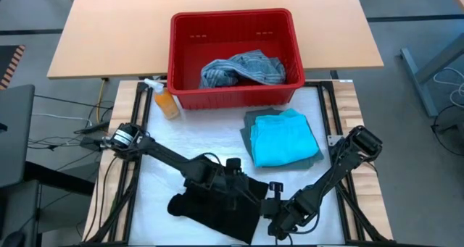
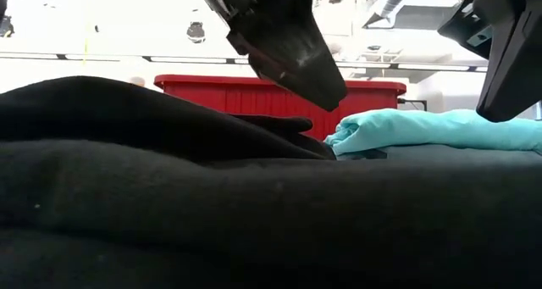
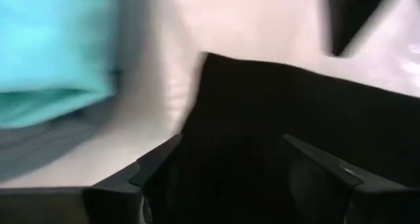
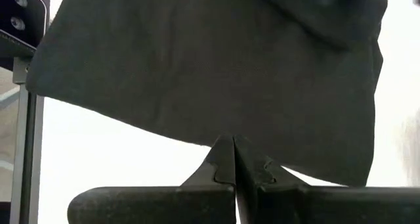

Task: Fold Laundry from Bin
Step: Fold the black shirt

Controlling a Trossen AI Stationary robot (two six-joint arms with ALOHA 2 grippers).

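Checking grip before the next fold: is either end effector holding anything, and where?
Nothing held: left end effector open over black garment; right end effector shut, empty.

1. Garments: four. One black garment (image 1: pixel 217 207) at 6 o'clock on the counter (image 1: pixel 181 145), one turquoise garment (image 1: pixel 284 138) at 3 o'clock lying on one grey-green garment (image 1: pixel 250 120), and one mottled blue-grey garment (image 1: pixel 243 69) in the bin.
2. Bins: one red bin (image 1: pixel 235 22) at 12 o'clock.
3. Spray bottles: one orange spray bottle (image 1: pixel 165 101) at 10 o'clock.
4. Arms: two, each with one tool: the left tool (image 1: pixel 250 185) and the right tool (image 1: pixel 279 229).
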